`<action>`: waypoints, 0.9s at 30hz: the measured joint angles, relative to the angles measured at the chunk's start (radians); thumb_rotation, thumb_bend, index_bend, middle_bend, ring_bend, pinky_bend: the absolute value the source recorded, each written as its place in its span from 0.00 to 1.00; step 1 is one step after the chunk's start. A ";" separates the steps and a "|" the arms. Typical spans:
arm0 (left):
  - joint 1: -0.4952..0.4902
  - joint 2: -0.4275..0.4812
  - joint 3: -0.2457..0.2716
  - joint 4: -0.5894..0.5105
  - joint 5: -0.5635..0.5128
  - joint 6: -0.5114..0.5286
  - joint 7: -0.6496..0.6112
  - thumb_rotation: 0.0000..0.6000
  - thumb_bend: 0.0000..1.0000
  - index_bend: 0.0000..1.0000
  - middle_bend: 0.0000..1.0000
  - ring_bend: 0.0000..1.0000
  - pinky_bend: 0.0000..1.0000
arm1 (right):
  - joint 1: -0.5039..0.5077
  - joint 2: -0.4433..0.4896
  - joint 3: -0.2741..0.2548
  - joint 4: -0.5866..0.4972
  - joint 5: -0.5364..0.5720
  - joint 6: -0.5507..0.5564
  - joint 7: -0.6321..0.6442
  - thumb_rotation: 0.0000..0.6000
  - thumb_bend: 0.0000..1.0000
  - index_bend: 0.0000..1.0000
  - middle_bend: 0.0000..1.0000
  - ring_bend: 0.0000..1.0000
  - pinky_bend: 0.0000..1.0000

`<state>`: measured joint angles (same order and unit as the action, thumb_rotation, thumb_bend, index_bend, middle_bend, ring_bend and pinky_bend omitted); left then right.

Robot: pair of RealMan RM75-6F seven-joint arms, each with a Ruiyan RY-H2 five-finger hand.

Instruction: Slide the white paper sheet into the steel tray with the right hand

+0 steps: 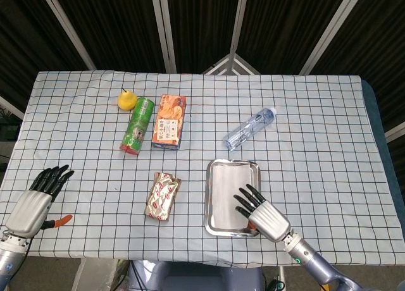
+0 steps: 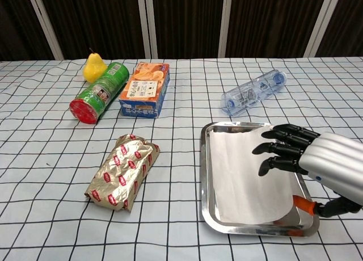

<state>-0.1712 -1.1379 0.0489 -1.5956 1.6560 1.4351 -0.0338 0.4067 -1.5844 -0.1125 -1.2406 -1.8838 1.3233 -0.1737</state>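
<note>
My right hand point(image 2: 309, 159) hangs over the right side of the steel tray point(image 2: 206, 176), fingers point(image 2: 272, 149) spread and straight, grasping nothing; from the chest view I cannot tell whether the fingertips touch the white paper sheet point(image 2: 244, 176) or float just above it. The sheet lies inside the tray, flat on its floor except for the near right corner, still curled up by my thumb, and reaching up to the far rim, so I judge the slide as good as done. The risk now is in my leaving: if a fingertip is resting on the paper and I draw back toward myself, the sheet could drag along and ride up over the tray's near rim, or curl further at the near right corner beneath my orange thumb tip. Lifting straight up first would avoid that. My left hand point(image 1: 37, 199) hovers well to the left of the tray near the table's edge, open-fingered and empty. Around the tray: a foil snack packet point(image 2: 123, 170) lies to its left, a clear plastic bottle point(image 2: 253, 92) on its side just beyond it, and further off beyond the packet an orange biscuit box point(image 2: 144, 89), a green canister point(image 2: 100, 92) on its side and a yellow pear point(image 2: 94, 67). None of these stands between my hand and a clean withdrawal.
</note>
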 measured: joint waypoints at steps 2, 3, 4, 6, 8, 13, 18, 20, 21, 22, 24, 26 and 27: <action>0.000 0.000 0.000 0.000 0.000 0.000 -0.001 1.00 0.01 0.00 0.00 0.00 0.00 | -0.002 0.001 -0.001 -0.012 0.001 0.000 -0.010 1.00 0.40 0.18 0.10 0.00 0.00; 0.000 0.000 0.000 -0.001 0.000 -0.001 -0.002 1.00 0.01 0.00 0.00 0.00 0.00 | -0.003 0.001 -0.002 -0.016 0.001 0.001 -0.015 1.00 0.39 0.16 0.08 0.00 0.00; 0.000 0.001 0.000 -0.001 0.000 -0.001 -0.002 1.00 0.01 0.00 0.00 0.00 0.00 | -0.003 0.002 -0.003 -0.020 0.000 0.001 -0.021 1.00 0.38 0.15 0.08 0.00 0.00; -0.001 0.001 0.000 -0.001 0.000 -0.001 -0.003 1.00 0.01 0.00 0.00 0.00 0.00 | -0.006 0.006 -0.006 -0.030 -0.001 0.002 -0.036 1.00 0.34 0.10 0.05 0.00 0.00; 0.000 0.001 0.000 -0.001 0.001 0.000 -0.003 1.00 0.01 0.00 0.00 0.00 0.00 | -0.010 0.011 -0.009 -0.041 -0.001 0.006 -0.051 1.00 0.30 0.04 0.02 0.00 0.00; 0.000 0.001 0.001 0.000 0.002 0.001 -0.004 1.00 0.01 0.00 0.00 0.00 0.00 | -0.025 0.023 -0.011 -0.070 0.004 0.021 -0.075 1.00 0.25 0.00 0.00 0.00 0.00; 0.000 0.001 0.000 0.000 0.001 0.001 -0.004 1.00 0.01 0.00 0.00 0.00 0.00 | -0.036 0.042 -0.009 -0.097 0.002 0.039 -0.113 1.00 0.24 0.00 0.00 0.00 0.00; 0.000 0.002 0.000 -0.001 0.000 0.001 -0.004 1.00 0.01 0.00 0.00 0.00 0.00 | -0.039 0.057 -0.007 -0.115 -0.001 0.047 -0.137 1.00 0.24 0.00 0.00 0.00 0.00; 0.000 0.002 0.000 -0.001 0.000 0.001 -0.005 1.00 0.01 0.00 0.00 0.00 0.00 | -0.040 0.066 -0.006 -0.123 -0.002 0.050 -0.147 1.00 0.24 0.00 0.00 0.00 0.00; 0.000 0.002 0.000 -0.001 0.000 0.001 -0.005 1.00 0.01 0.00 0.00 0.00 0.00 | -0.041 0.076 -0.005 -0.132 -0.003 0.053 -0.156 1.00 0.24 0.00 0.00 0.00 0.00; 0.001 0.002 0.001 -0.001 0.001 0.002 -0.006 1.00 0.01 0.00 0.00 0.00 0.00 | -0.046 0.101 -0.002 -0.149 -0.001 0.061 -0.174 1.00 0.24 0.00 0.00 0.00 0.00; 0.001 0.002 0.001 -0.001 0.001 0.002 -0.006 1.00 0.01 0.00 0.00 0.00 0.00 | -0.054 0.129 0.000 -0.165 0.002 0.071 -0.188 1.00 0.24 0.00 0.00 0.00 0.00; 0.000 0.002 0.001 -0.001 0.001 0.001 -0.006 1.00 0.01 0.00 0.00 0.00 0.00 | -0.058 0.141 0.001 -0.171 0.004 0.077 -0.194 1.00 0.24 0.00 0.00 0.00 0.00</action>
<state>-0.1708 -1.1360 0.0495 -1.5963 1.6567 1.4365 -0.0396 0.3483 -1.4430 -0.1118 -1.4112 -1.8798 1.4003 -0.3676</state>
